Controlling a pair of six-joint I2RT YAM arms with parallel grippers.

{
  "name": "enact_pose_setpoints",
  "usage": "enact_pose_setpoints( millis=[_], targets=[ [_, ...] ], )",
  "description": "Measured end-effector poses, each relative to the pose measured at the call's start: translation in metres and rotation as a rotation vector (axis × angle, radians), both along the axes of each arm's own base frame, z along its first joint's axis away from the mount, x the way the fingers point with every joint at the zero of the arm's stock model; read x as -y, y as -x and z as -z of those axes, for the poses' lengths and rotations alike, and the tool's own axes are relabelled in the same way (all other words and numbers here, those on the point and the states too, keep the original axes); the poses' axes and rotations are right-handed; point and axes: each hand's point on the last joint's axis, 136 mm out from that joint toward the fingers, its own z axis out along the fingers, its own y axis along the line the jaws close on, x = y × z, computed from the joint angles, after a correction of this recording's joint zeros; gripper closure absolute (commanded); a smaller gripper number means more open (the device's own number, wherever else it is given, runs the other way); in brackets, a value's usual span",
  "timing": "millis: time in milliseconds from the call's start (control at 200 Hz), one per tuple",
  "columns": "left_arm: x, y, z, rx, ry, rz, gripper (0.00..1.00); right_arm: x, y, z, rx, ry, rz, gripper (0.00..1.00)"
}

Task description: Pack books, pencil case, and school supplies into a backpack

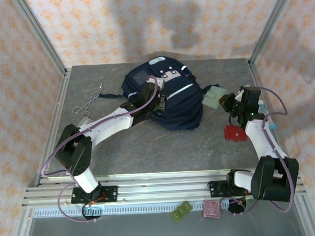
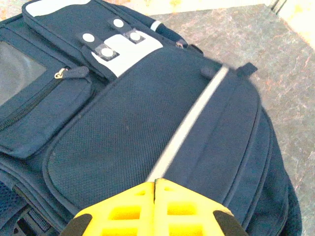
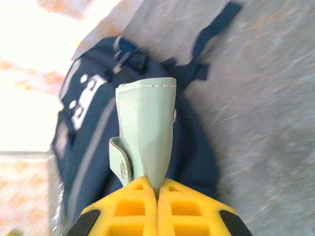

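The navy backpack (image 1: 167,99) lies flat at the table's back middle, its front pocket and white stripe (image 2: 197,113) facing up. My left gripper (image 1: 159,99) (image 2: 155,182) is shut, tips held above the front pocket by the stripe; nothing shows clearly between them. My right gripper (image 1: 227,102) (image 3: 157,186) is shut on one of the school supplies, a pale grey-green pouch (image 1: 215,98) (image 3: 147,132) with a snap flap, held just off the backpack's right side (image 3: 88,137). Books and pencil case are out of view.
A red flat piece (image 1: 235,132) lies on the table under the right forearm. A metal scissors-like tool (image 1: 89,102) sits at the left. A green piece (image 1: 181,211) and a pink piece (image 1: 211,209) rest on the front ledge. Frame posts stand at the back corners.
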Motion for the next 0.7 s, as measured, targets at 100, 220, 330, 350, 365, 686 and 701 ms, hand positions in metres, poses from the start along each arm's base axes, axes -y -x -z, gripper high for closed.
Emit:
enact_pose_setpoints(
  millis=[100, 220, 330, 350, 365, 686, 701],
  targets=[
    [-0.002, -0.003, -0.007, 0.019, 0.017, -0.008, 1.0, -0.045, 0.004, -0.001, -0.004, -0.067, -0.139, 1.0],
    [0.001, -0.004, -0.012, 0.023, 0.032, 0.004, 0.72, -0.088, 0.014, 0.007, -0.049, -0.118, -0.266, 1.0],
    [0.006, -0.001, -0.011, 0.014, 0.04, 0.032, 0.45, -0.085, 0.013, 0.005, -0.049, -0.128, -0.246, 1.0],
    [0.007, 0.0, -0.01, 0.012, 0.039, 0.037, 0.43, -0.081, 0.012, 0.004, -0.047, -0.128, -0.23, 1.0],
    [0.008, 0.0, -0.01, 0.012, 0.037, 0.041, 0.41, -0.079, 0.012, 0.003, -0.045, -0.126, -0.222, 1.0],
    [0.065, 0.032, 0.049, -0.017, -0.204, 0.203, 0.26, -0.003, 0.014, -0.013, 0.023, -0.113, 0.05, 1.0],
    [0.068, 0.033, 0.052, -0.017, -0.218, 0.209, 0.26, -0.003, 0.014, -0.011, 0.02, -0.113, 0.051, 1.0]
  ],
)
